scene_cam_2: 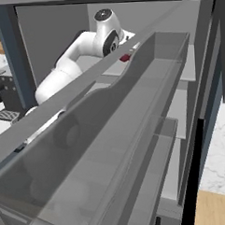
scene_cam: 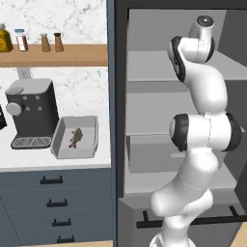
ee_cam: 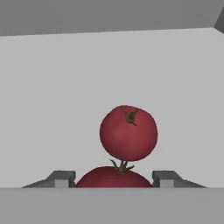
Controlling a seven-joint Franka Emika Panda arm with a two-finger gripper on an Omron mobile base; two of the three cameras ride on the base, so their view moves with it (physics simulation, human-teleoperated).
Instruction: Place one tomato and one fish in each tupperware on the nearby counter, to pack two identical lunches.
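1. In the left base view, the white arm (scene_cam: 202,125) reached up into the open grey cabinet (scene_cam: 159,101) to the right of the counter (scene_cam: 53,161). 1 tupperware (scene_cam: 75,137) sat on that counter just beside the coffee machine (scene_cam: 31,113), with 1 fish (scene_cam: 75,137) lying inside it. A wooden shelf (scene_cam: 53,55) with small bottles ran above.
2. In the right base view, the arm stretched toward a shelf deep in the cabinet, where a small red patch (scene_cam_2: 125,58), probably a tomato, showed beyond its wrist. A grey drawer wall (scene_cam_2: 111,133) crossed the foreground.
3. In the hand view, the gripper (ee_cam: 114,178) bracketed the near tomato (ee_cam: 114,177), 1 fingertip on either side. Whether the fingertips (ee_cam: 61,178) pressed it I could not tell. The far tomato (ee_cam: 128,132) sat just behind, on the pale shelf floor (ee_cam: 52,109).
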